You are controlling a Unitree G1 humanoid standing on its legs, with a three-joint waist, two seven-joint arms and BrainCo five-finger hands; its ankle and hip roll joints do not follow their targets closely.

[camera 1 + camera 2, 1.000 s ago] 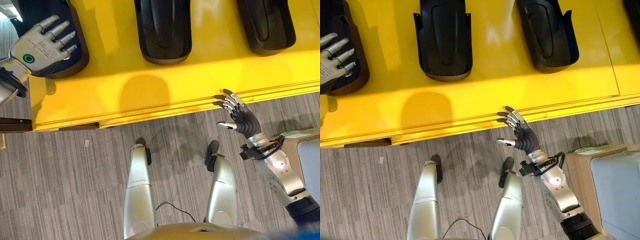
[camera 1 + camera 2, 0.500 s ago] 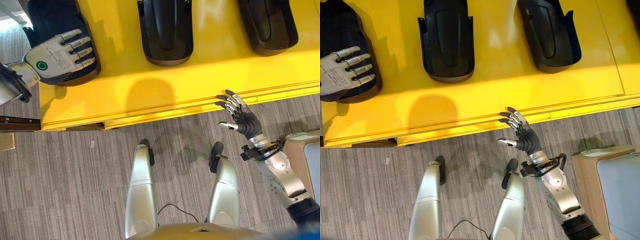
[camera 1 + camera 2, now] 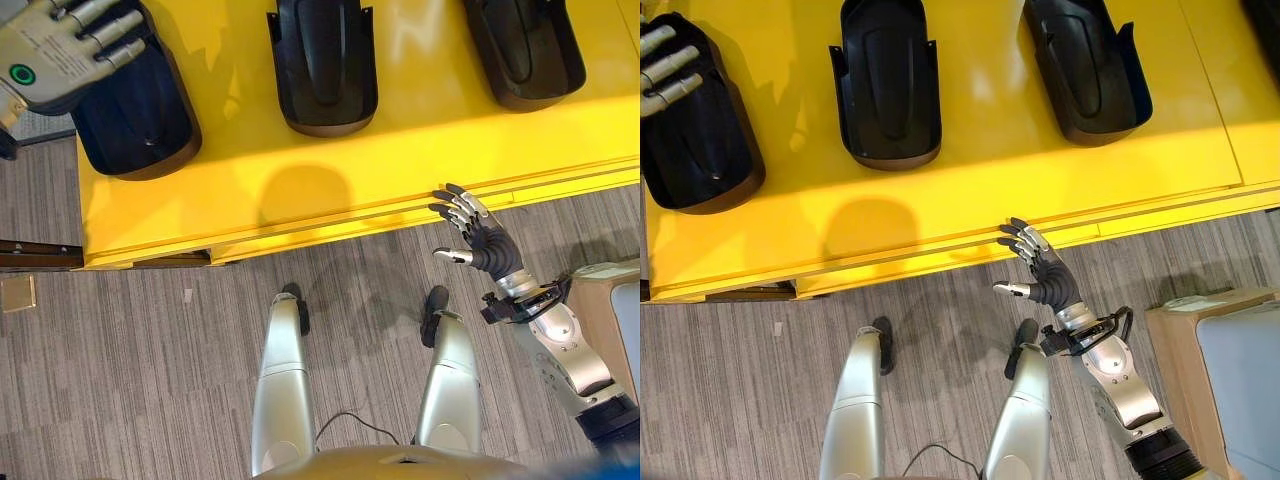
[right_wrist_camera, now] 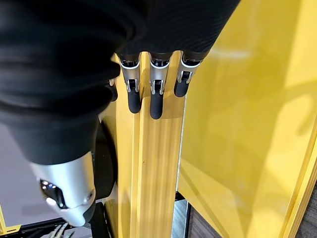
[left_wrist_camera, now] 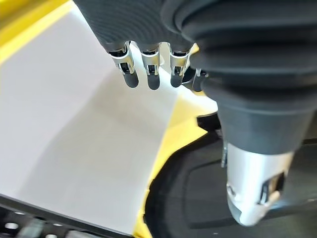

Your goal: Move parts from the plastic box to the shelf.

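Fingers straight on left hand (image 3: pixel 52 52); empty.

Four black parts (image 3: pixel 885 85) line the yellow shelf (image 3: pixel 960 200), with bare yellow lanes between them.

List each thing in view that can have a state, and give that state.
Left hand: open, fingers straight, over the left part's far end, holding nothing.
Right hand: open, fingers spread at the shelf's front edge, holding nothing.
Left part: lying on the shelf, near its left end.
Middle part: lying on the shelf, hollow side up.
Right part: lying on the shelf, hollow side up.
Far right part: on the shelf, only partly in view.
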